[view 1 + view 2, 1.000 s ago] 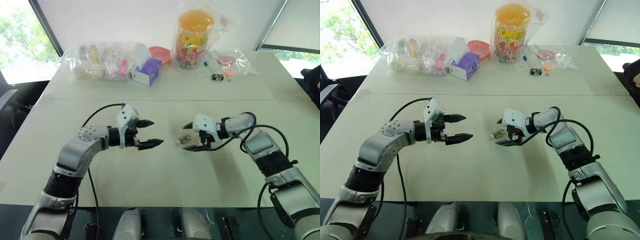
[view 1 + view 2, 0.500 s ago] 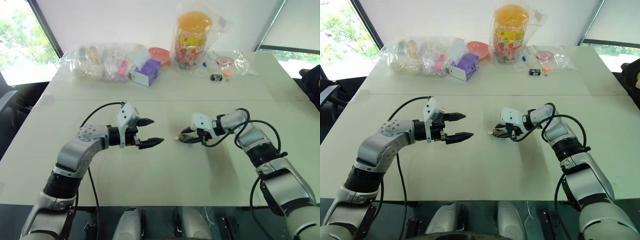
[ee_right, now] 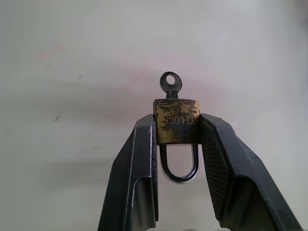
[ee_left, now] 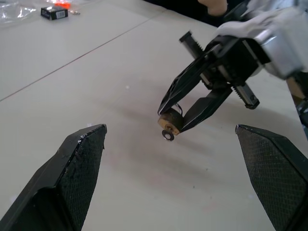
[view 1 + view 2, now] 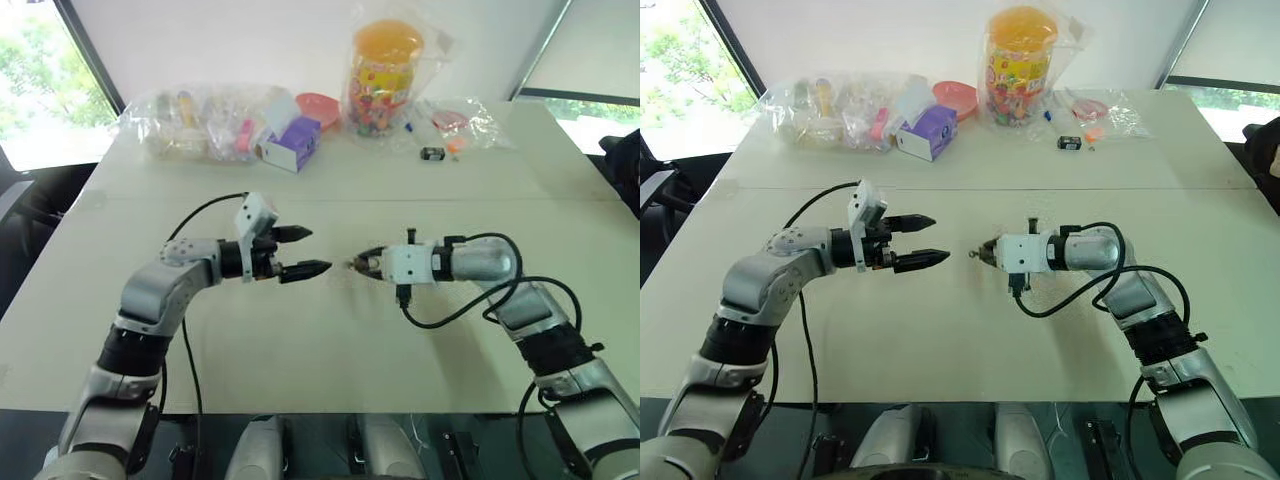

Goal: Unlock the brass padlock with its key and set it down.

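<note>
Pale and broad, the surface ran back to a white wall, with bagged odds and ends, a purple box, a candy jar and a small black gadget along its far edge. Above the bare middle the right hand gripped the brass padlock by its two flat sides, body squeezed between the black fingers, the silvery shackle pointing back toward the wrist. The key sat in the keyhole, its round bow sticking out past the fingertips toward the left hand. That left hand hung near, level with the lock and facing it, fingers spread wide and holding nothing; a clear gap lay between it and the key.

By my reading, the step in hand was presenting the lock for unlocking. The next move would call for the left hand to cross the gap, pinch the tiny bow squarely and twist it while the right kept the body from turning. With so small a bow, a slightly off approach could knock the key aside.
</note>
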`<action>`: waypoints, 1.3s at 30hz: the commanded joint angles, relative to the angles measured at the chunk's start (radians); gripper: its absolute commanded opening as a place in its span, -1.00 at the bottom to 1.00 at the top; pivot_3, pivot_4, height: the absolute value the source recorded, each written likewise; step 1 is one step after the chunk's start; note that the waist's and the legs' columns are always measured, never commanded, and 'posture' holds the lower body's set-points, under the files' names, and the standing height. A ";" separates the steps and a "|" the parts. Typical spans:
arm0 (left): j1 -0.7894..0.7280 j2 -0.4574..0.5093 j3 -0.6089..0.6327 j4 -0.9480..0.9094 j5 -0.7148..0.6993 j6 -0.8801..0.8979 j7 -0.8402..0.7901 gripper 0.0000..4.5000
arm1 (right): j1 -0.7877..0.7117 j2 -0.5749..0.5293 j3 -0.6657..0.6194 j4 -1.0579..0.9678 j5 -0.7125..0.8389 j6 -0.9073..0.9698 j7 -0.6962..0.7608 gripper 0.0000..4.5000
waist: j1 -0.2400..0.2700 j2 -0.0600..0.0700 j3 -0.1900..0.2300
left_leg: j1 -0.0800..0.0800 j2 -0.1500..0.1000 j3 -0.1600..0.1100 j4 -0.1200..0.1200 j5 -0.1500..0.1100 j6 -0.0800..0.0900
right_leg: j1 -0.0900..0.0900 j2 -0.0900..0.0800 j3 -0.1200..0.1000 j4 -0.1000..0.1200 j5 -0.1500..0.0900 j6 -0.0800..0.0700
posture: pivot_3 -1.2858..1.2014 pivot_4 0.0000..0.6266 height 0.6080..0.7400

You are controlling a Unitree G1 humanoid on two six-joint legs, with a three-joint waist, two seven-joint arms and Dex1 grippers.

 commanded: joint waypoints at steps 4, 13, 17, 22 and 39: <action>-0.080 0.000 0.026 0.048 -0.056 0.037 -0.067 1.00 | 0.052 -0.016 -0.048 -0.223 -0.087 -0.032 -0.118 -0.69 | 0.003 0.000 0.000 | 0.000 -0.001 0.000 0.000 0.000 0.000 | 0.000 0.000 0.000 0.000 0.000 0.000 | 0.03 -0.52 0.92; -0.093 -0.018 0.010 0.061 -0.041 0.020 -0.093 0.76 | 0.063 -0.020 -0.032 -0.272 -0.106 0.004 -0.121 -0.69 | 0.003 0.000 0.000 | 0.000 -0.001 0.000 0.000 0.000 0.000 | 0.000 0.001 0.000 0.000 0.000 0.000 | 0.03 -0.52 0.92; -0.088 -0.027 -0.001 0.060 -0.029 0.003 -0.092 0.03 | 0.052 -0.018 -0.029 -0.283 -0.105 0.015 -0.113 -0.69 | 0.003 0.000 0.000 | 0.000 -0.001 0.000 0.000 0.000 0.000 | 0.000 0.001 0.000 0.000 0.000 0.000 | 0.03 -0.52 0.92; -0.092 -0.052 -0.020 0.075 0.005 -0.041 -0.080 -0.97 | 0.040 -0.023 -0.025 -0.285 -0.104 0.018 -0.104 -0.69 | 0.004 0.000 0.000 | 0.000 -0.001 0.000 0.000 0.000 0.000 | 0.000 0.001 0.000 0.000 0.000 0.000 | 0.03 -0.52 0.92; -0.045 -0.017 -0.066 0.021 0.118 -0.188 -0.110 -0.97 | 0.019 -0.027 -0.028 -0.275 -0.101 0.020 -0.098 -0.69 | 0.003 0.000 0.000 | 0.000 -0.001 0.000 0.000 0.000 0.000 | 0.000 0.001 0.000 0.000 0.000 0.000 | 0.03 -0.52 0.92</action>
